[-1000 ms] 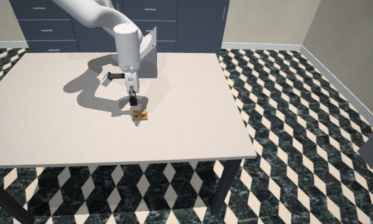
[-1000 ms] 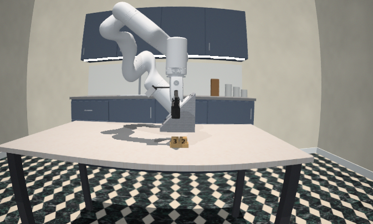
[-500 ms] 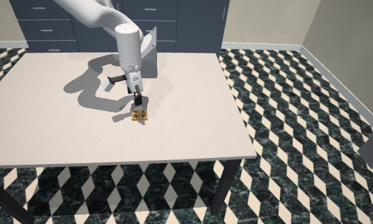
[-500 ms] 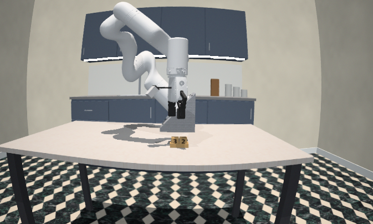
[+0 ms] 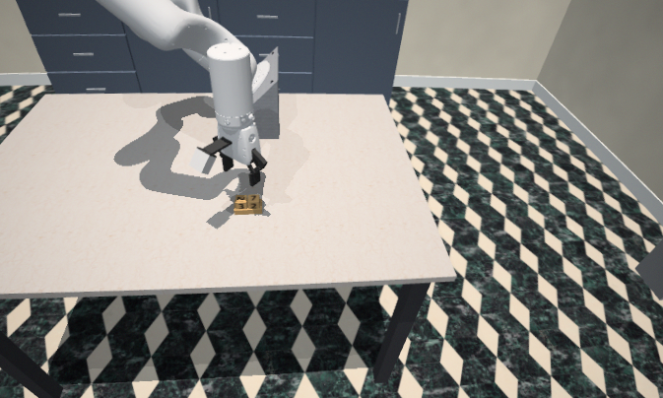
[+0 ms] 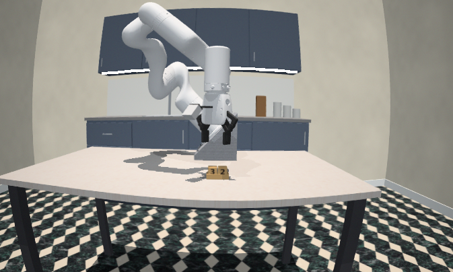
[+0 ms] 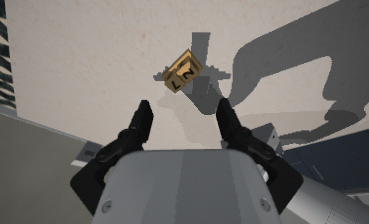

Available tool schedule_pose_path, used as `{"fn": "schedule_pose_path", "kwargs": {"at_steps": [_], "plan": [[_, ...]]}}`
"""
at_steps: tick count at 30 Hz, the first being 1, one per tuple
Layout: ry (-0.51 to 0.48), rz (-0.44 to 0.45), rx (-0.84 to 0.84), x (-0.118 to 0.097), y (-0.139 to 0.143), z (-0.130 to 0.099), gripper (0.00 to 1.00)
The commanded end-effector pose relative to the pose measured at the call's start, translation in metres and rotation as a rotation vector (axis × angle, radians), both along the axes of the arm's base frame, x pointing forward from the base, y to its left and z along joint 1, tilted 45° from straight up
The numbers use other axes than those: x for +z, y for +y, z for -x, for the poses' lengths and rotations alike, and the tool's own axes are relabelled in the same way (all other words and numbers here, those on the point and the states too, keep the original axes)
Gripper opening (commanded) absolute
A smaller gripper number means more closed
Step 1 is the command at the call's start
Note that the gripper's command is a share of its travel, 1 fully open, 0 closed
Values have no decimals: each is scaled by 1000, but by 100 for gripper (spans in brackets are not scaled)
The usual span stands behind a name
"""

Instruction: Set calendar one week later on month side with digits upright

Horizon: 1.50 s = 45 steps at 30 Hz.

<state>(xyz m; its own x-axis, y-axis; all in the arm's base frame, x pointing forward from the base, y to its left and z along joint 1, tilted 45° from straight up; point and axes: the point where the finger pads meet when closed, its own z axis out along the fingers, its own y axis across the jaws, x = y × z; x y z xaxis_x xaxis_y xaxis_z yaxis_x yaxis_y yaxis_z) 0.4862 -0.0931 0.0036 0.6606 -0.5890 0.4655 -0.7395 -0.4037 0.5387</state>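
The small wooden calendar [image 5: 247, 210] stands near the middle of the table, a tray holding two cubes side by side. In the exterior view the calendar [image 6: 217, 172] shows 3 on the left cube and 2 on the right cube, both upright. In the top view the top faces show a 7 on the right cube; the left top digit is unclear. My gripper [image 5: 241, 170] hangs open and empty well above the calendar, fingers pointing down, as the exterior view [image 6: 215, 136] also shows. In the wrist view the calendar [image 7: 182, 71] lies ahead of my open fingers.
The arm's grey base mount [image 6: 217, 149] stands on the table behind the calendar. A kitchen counter with a brown box [image 6: 260, 106] and white canisters is along the back wall.
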Motion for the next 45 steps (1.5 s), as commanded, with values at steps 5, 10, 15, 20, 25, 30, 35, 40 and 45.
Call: {"fn": "schedule_pose_path", "kwargs": {"at_steps": [5, 10, 15, 20, 25, 30, 35, 40, 45], "plan": [[192, -39, 176, -2, 2, -1, 100], [307, -62, 292, -4, 2, -1, 100], [418, -83, 404, -5, 3, -1, 100], [512, -101, 499, -7, 4, -1, 100], [603, -119, 591, -8, 4, -1, 100], [721, -142, 710, -10, 5, -1, 100], [778, -153, 769, -11, 5, -1, 100], [920, -180, 912, -13, 6, -1, 100], [1028, -201, 1022, -15, 7, -1, 100]]}}
